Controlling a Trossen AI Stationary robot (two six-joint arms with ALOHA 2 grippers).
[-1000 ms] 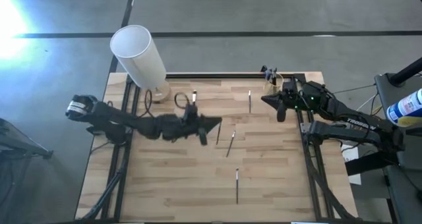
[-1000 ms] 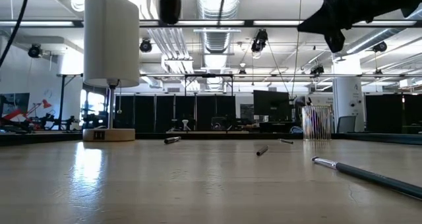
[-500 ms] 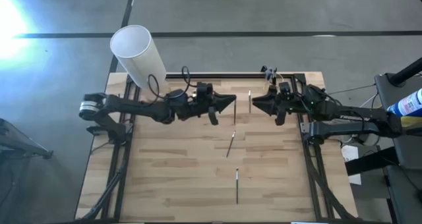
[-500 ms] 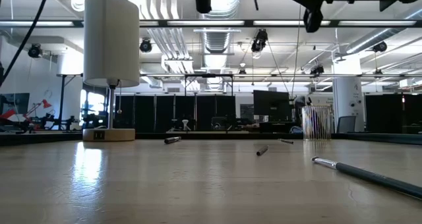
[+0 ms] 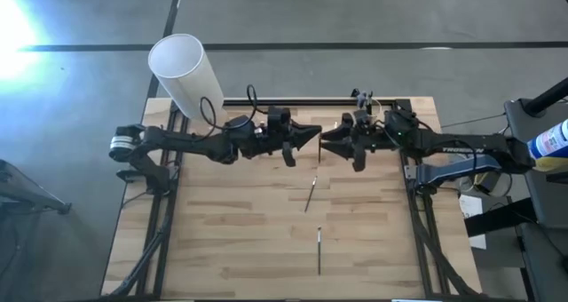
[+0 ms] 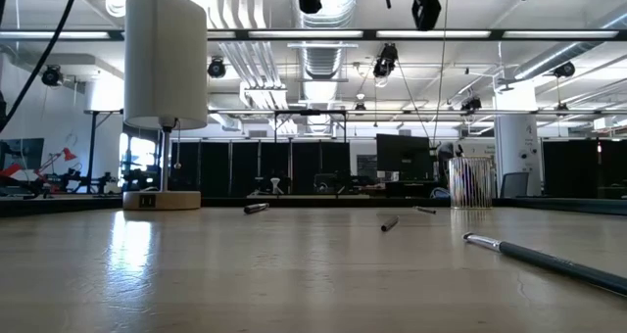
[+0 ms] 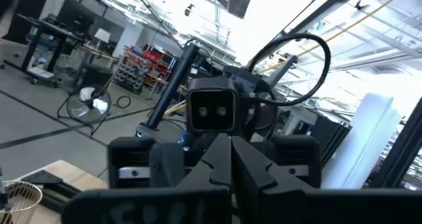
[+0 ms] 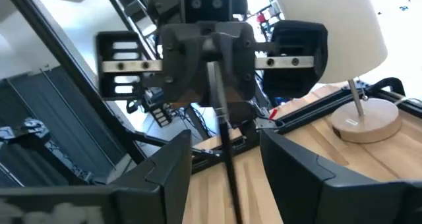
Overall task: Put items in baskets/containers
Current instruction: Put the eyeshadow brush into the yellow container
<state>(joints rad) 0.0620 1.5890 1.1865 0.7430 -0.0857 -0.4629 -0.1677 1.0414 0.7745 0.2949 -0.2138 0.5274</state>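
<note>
Both arms meet tip to tip above the far middle of the table (image 5: pixel 231 240). Left gripper (image 5: pixel 312 135) pressed together, pinching a thin dark stick (image 8: pixel 221 128) that hangs down. Right gripper partly open, its fingers (image 8: pixel 165 174) on either side of the stick, not touching it. Four more sticks lie on the wood, among them one (image 5: pixel 311 194) near the centre, another (image 5: pixel 319 249) nearer the front edge; a long one (image 6: pixel 544 260) shows in the low view. Wire basket (image 6: pixel 470 183) stands at the far right side of the table. Tall white cylinder lamp (image 5: pixel 185 75) at the far left corner.
</note>
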